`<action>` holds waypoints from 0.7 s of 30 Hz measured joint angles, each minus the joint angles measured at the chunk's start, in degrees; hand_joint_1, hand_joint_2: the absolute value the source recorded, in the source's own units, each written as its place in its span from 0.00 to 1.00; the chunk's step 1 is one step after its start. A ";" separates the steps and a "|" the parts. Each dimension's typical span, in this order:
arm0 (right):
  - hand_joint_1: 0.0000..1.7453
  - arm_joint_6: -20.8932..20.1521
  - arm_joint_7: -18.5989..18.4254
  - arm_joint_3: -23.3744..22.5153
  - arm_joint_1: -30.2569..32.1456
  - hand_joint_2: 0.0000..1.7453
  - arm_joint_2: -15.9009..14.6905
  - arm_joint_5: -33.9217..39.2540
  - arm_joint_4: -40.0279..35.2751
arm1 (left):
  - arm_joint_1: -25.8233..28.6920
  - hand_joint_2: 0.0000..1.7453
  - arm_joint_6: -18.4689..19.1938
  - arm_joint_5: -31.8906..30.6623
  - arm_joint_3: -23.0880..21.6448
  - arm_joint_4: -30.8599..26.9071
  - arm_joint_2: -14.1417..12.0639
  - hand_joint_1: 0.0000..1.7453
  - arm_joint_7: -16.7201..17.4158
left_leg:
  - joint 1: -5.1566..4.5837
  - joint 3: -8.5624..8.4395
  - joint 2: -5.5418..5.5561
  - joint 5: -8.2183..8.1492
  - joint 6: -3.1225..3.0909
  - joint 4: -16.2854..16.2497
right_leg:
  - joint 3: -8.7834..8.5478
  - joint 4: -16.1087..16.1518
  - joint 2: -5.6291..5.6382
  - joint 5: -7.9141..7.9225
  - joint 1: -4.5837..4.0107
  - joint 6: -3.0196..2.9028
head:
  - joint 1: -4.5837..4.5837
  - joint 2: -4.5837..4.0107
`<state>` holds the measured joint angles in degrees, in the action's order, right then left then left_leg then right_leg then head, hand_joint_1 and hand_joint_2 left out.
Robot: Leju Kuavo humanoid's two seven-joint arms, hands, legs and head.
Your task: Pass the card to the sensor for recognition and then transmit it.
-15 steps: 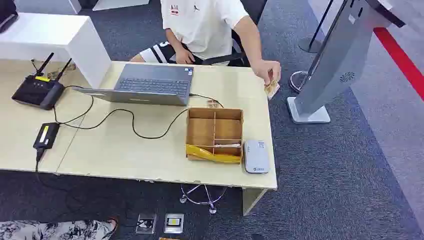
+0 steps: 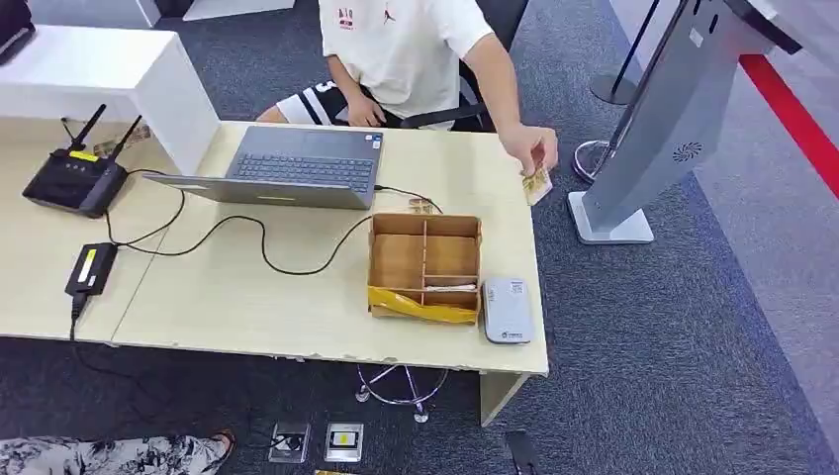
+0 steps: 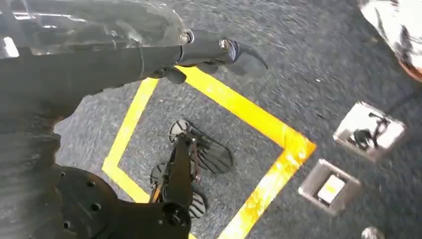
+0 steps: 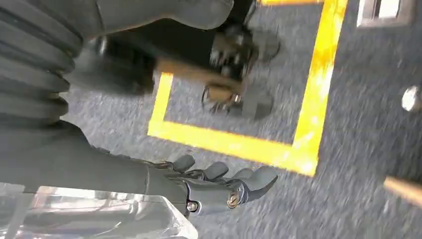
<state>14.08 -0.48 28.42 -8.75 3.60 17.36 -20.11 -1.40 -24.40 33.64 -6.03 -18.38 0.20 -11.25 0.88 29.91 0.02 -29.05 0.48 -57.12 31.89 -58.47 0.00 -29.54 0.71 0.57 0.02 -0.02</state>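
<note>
One card (image 2: 537, 184), small, pale gold and tilted on edge, is held by a person's hand (image 2: 534, 148) just past the far right corner of the table (image 2: 247, 297). Well apart from it, near the front edge, a grey sensor (image 2: 507, 310) is seen lying flat, touching the right side of a wooden box (image 2: 425, 265) with compartments. Over grey carpet with yellow tape (image 4: 234, 144), the right hand (image 4: 219, 184) is seen holding nothing, fingers loosely extended. The left hand (image 3: 214, 52) is caught holding nothing too, fingers slightly curled.
</note>
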 joint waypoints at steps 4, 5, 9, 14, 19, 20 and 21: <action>0.00 3.19 -1.84 2.53 -0.24 1.00 -1.62 3.37 0.79 | -1.02 1.00 -3.39 3.36 -0.44 1.11 0.15 0.00 3.04 | 0.00 -0.01 0.00 0.00 0.00 -0.01 | 0.02 0.01 0.00 0.00 0.00 0.00 | 0.00 0.00; 0.00 3.96 -2.32 2.93 -0.20 1.00 -2.05 4.24 1.05 | -1.21 1.00 -4.22 3.89 -0.79 1.38 0.33 0.00 4.07 | 0.00 -0.01 0.00 0.00 0.00 -0.01 | 0.01 0.01 0.00 0.00 0.00 0.00 | 0.00 0.00; 0.00 6.58 -3.67 3.41 0.71 1.00 -3.87 7.74 1.62 | -1.49 1.00 -7.10 5.09 -1.49 1.84 1.12 0.00 8.22 | -0.01 0.00 -0.02 -0.01 0.00 -0.01 | 0.04 0.02 0.03 0.00 0.01 0.00 | 0.00 0.00; 0.00 10.43 -4.26 3.41 1.91 1.00 -7.26 14.41 3.19 | -2.14 1.00 -10.21 6.03 -3.50 2.64 1.90 0.00 13.57 | -0.03 0.01 -0.02 -0.02 -0.02 -0.02 | 0.04 0.03 0.02 0.00 0.03 0.01 | 0.02 0.00; 0.00 13.24 -1.15 2.95 2.45 1.00 -10.12 22.01 4.00 | -2.51 1.00 -11.80 6.93 -5.25 3.23 2.23 0.00 16.37 | -0.03 0.01 -0.02 -0.02 -0.02 -0.02 | 0.03 0.03 0.01 0.01 0.04 0.02 | 0.00 0.00; 0.00 13.50 0.13 2.45 2.40 1.00 -10.53 23.31 4.11 | -2.56 1.00 -12.06 6.99 -5.72 3.36 2.27 0.00 16.76 | -0.02 0.02 -0.02 -0.02 -0.02 -0.02 | 0.01 0.03 0.00 0.01 0.03 0.02 | -0.02 0.00; 0.00 13.66 1.49 2.05 2.23 1.00 -10.88 24.55 4.13 | -2.61 1.00 -12.24 7.06 -5.99 3.45 2.29 0.00 16.98 | -0.02 0.02 -0.02 -0.02 -0.02 -0.02 | 0.01 0.02 -0.01 0.02 0.03 0.02 | -0.02 0.00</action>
<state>27.74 1.01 30.47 -6.51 -7.28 41.90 -15.98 -4.01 -36.63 40.70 -12.02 -14.93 2.49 5.73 0.86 29.93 0.00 -29.07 0.45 -57.13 31.90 -58.44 -0.01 -29.53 0.74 0.59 0.00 -0.02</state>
